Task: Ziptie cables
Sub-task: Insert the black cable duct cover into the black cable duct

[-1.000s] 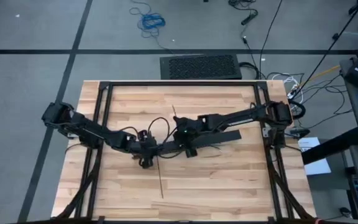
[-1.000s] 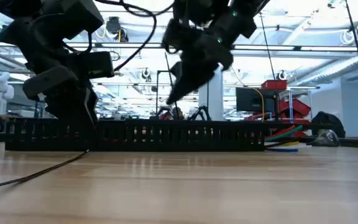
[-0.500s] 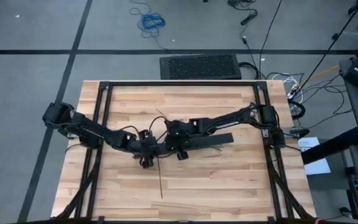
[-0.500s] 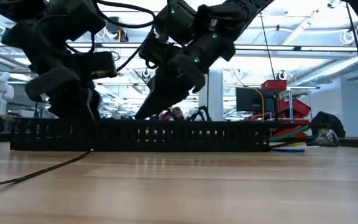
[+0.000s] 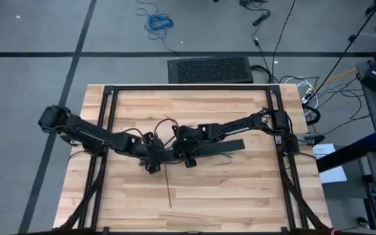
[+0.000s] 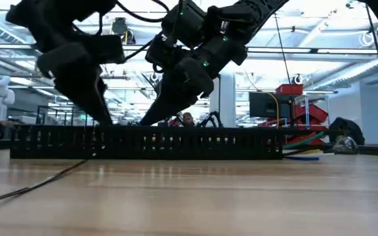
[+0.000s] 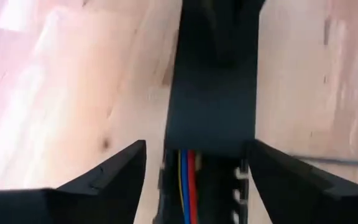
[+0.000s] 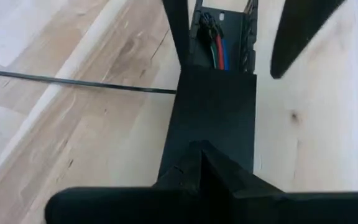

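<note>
The cables [image 7: 187, 174] lie inside the black slotted bar [image 5: 207, 148], lengthwise along it, mid-table and parallel to the table's [image 5: 240, 196] front edge. The left gripper [image 7: 194, 165], open, straddles the bar's left end, nearer than the right gripper [image 8: 191, 158], whose state is unclear.

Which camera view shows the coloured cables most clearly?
The left wrist view: the cables lie in the black slotted bar, yellow, blue and red strands distinct. The right wrist view shows red, green and blue strands farther off. The low view shows only their ends beyond the bar. The high view hides them.
</note>
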